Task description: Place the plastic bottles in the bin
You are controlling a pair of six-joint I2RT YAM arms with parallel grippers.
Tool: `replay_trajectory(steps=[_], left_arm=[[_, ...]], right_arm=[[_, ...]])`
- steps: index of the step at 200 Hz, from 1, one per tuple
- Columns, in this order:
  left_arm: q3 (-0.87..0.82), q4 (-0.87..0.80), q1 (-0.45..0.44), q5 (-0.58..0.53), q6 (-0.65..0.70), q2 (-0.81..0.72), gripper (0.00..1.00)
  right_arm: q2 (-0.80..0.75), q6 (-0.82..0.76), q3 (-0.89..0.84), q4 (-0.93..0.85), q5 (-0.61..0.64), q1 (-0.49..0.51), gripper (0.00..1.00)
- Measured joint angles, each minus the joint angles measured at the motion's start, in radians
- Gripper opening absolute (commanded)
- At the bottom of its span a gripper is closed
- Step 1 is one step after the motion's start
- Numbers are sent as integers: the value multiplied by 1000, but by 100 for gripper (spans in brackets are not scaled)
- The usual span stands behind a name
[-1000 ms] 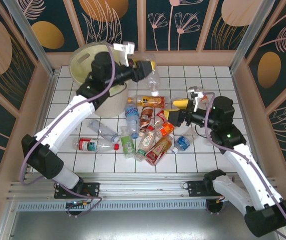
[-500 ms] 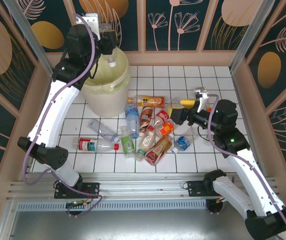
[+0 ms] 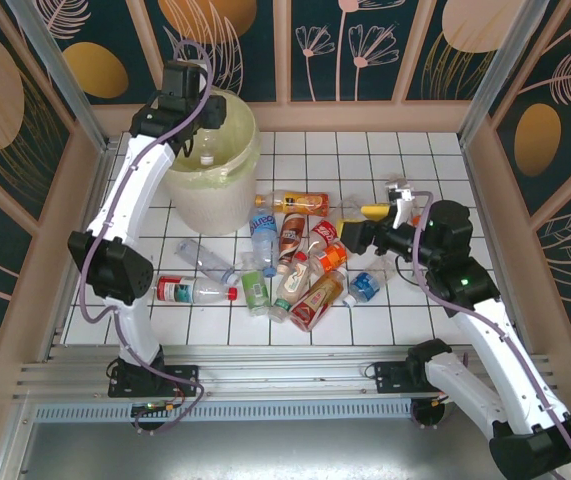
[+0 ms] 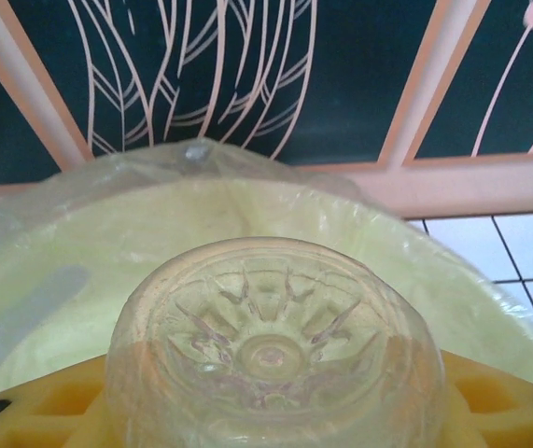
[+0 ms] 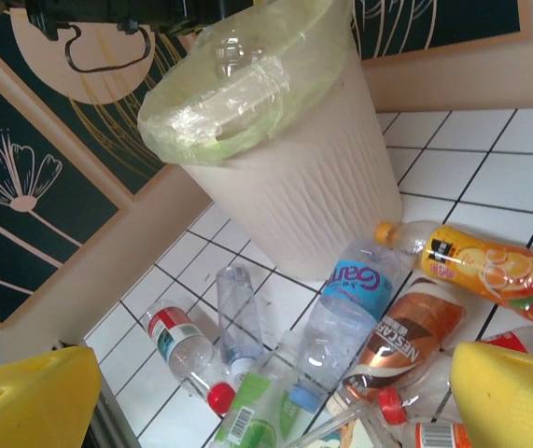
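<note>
From above, the left pincer point(image 3: 201, 122) had swung within the last second from beside the large round cream-yellow lined bin point(image 3: 215, 205) to over its mouth. It was gripping a clear plastic bottle point(image 3: 206, 152), which hung neck-down just beneath it. We judged that release came next. The right pincer point(image 3: 363, 222) had barely shifted and was spread wide and empty, with the heap of small labelled bottles point(image 3: 292, 260) just ahead of it on the white tiled table point(image 3: 415, 160). We counted one bin, one held bottle and roughly eleven lying loose.

At the left wrist, the bottle's ribbed base point(image 4: 271, 355) sat clamped between yellow fingers point(image 4: 56, 406), with the bin's liner point(image 4: 107, 243) below.

At the right wrist, yellow fingers point(image 5: 23, 397) stood far apart, with the bin point(image 5: 303, 196) beyond them.
</note>
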Motion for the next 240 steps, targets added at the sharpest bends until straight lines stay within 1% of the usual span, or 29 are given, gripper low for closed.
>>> replay_trajectory(steps=[23,80,149,201,224,240], left_arm=[[58,-51,14,19,5,61,47],[64,-132,20,67,11,145,47],[64,-157,20,101,10,197,48],[33,-183,20,121,9,217,50],[16,-183,20,132,5,217,53],[7,-183,20,143,1,217,59]], right_arm=[[16,-5,-2,-10,1,0,97],[39,-14,-23,-19,4,0,97],[58,-14,-31,-22,13,0,97],[92,6,-48,-24,76,0,96],[93,10,-48,-26,98,0,96],[93,10,-48,-26,112,0,96]])
